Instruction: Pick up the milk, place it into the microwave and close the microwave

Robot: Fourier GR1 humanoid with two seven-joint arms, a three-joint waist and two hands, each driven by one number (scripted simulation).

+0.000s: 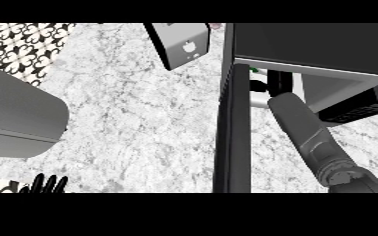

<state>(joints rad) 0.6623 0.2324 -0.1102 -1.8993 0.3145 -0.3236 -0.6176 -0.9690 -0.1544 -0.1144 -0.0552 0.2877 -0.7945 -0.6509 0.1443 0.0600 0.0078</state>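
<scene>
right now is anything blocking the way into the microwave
Nothing visible blocks it. The microwave door stands open, edge-on to the view, and the right forearm already reaches past it into the microwave. The right hand and the milk are partly hidden inside.

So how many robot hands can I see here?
2. The black left robot hand rests fingers-up at the lower left edge; the black right robot hand is mostly hidden, reaching inside the open dark grey microwave.

Mottled white marble counter, grey carton and microwave standing on it
</scene>
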